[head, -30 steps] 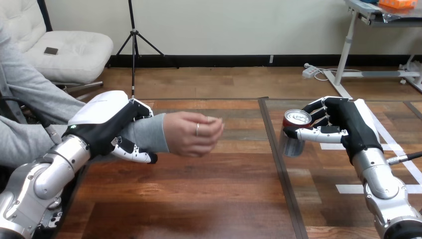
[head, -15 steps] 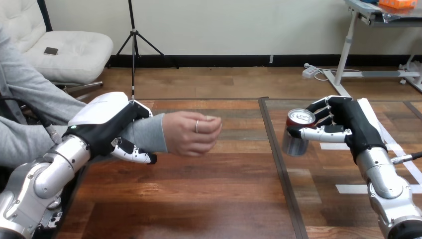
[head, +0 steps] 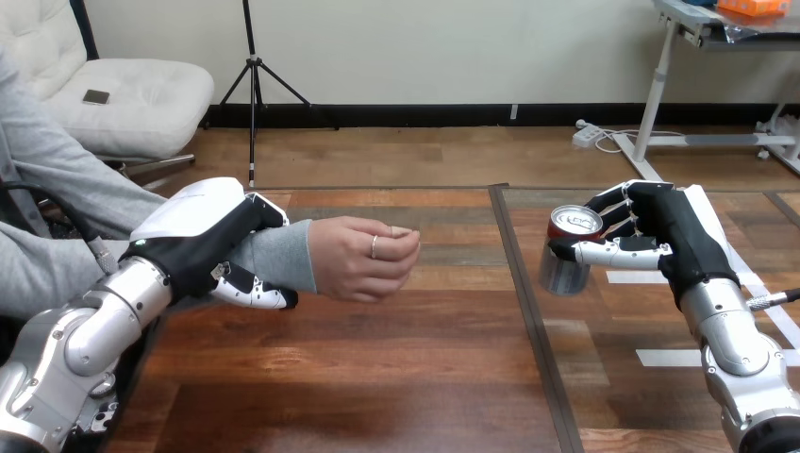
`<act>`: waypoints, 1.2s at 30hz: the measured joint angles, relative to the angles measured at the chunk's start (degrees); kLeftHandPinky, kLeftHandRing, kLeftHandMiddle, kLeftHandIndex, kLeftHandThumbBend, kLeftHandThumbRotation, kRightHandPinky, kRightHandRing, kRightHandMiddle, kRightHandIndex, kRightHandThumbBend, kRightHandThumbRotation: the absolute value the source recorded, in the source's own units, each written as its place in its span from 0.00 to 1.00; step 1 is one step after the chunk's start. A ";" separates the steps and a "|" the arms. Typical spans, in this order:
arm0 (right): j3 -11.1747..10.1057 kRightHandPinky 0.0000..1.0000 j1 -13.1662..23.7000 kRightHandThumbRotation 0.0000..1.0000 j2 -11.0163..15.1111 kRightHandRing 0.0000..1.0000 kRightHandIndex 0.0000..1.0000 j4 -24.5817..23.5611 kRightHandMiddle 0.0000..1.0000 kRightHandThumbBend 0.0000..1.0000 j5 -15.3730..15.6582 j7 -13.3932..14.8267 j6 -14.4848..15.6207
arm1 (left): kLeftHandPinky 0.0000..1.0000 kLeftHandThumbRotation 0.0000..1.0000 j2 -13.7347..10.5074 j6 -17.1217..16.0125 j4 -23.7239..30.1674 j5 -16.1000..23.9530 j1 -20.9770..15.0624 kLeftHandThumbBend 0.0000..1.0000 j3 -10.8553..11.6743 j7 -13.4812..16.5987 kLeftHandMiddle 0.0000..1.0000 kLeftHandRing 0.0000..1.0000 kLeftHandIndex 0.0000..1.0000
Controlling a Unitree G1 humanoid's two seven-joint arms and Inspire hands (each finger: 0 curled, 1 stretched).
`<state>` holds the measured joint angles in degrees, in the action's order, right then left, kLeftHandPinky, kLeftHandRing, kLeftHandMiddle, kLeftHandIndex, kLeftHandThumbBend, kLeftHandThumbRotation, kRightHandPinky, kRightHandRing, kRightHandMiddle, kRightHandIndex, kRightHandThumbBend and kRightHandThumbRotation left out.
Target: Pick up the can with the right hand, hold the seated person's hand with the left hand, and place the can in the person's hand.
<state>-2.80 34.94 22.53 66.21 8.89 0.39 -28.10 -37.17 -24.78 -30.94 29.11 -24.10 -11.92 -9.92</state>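
A silver can (head: 569, 251) with a red rim sits in my right hand (head: 651, 241) at the right of the table, fingers behind it and thumb across its front. It looks slightly raised off the wood. The person's hand (head: 363, 257) reaches in from the left over the table's middle, loosely closed with fingers curled in. My left hand (head: 203, 238) wraps the person's grey-sleeved wrist (head: 274, 255), fingers over the top and thumb curled underneath. A wide gap separates the can from the person's hand.
A dark seam (head: 528, 311) runs front to back down the wooden table between the person's hand and the can. White tape strips (head: 675, 357) mark the surface at the right, under my right forearm.
My right hand has drifted slightly right with the can. The person's hand has closed a little more. My left hand keeps its hold on the wrist.
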 measured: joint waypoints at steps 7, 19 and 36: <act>0.00 0.34 0.00 0.00 0.00 0.36 0.44 0.00 0.41 0.77 -0.09 -0.20 0.00 | 0.21 0.00 0.03 0.00 0.00 0.01 0.00 0.54 -0.01 -0.10 0.32 0.26 0.33; 0.02 0.35 0.00 0.00 0.00 0.37 0.44 0.00 0.42 0.76 0.10 -0.17 0.00 | 0.20 0.00 0.09 0.04 0.00 0.02 0.00 0.52 -0.04 -0.29 0.32 0.25 0.32; 0.02 0.36 0.00 0.00 0.00 0.38 0.43 0.00 0.42 0.77 0.00 -0.19 0.00 | 0.18 0.00 0.24 0.04 0.00 0.25 0.01 0.49 -0.07 -0.29 0.31 0.24 0.31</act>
<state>-2.78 34.94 22.52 66.21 8.89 0.21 -28.10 -36.93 -24.73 -30.94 29.36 -24.08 -11.99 -10.21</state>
